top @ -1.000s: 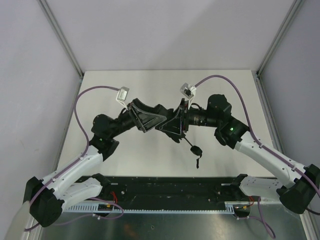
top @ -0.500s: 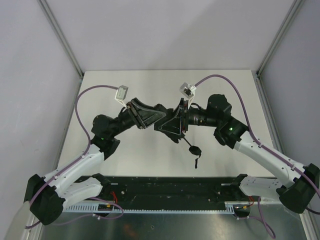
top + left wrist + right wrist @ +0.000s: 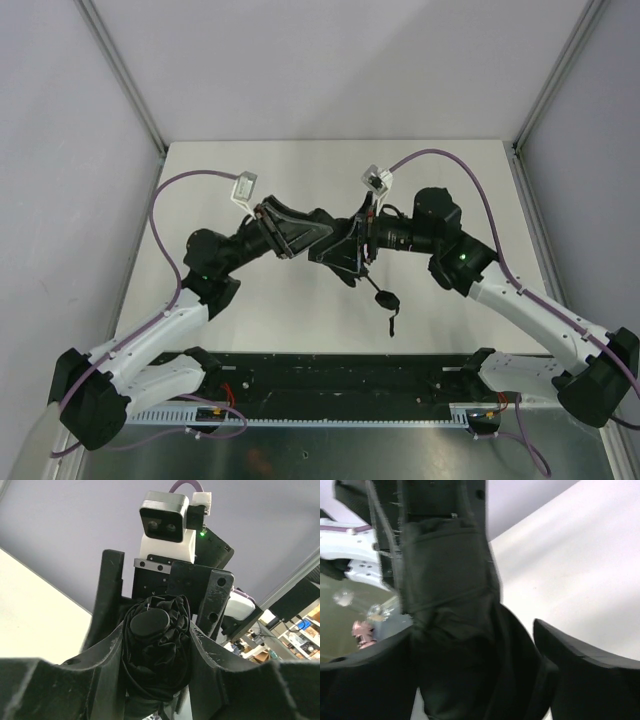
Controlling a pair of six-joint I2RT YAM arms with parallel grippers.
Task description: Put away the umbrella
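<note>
Little has moved since a second ago: both tools have edged slightly leftward, and the strap [image 3: 390,308] hangs a touch further left. At mid-frame of the top view, above the white counter [image 3: 300,170], the folded umbrella [image 3: 155,650] is held between them. The left tool [image 3: 155,645] is closed on its capped end. The right tool [image 3: 475,655] is letting go of the dark fabric, its fingers opening around it.

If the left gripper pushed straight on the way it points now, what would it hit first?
Probably the right gripper: the left gripper faces it head-on, with the matte black fabric compact umbrella between them.
</note>
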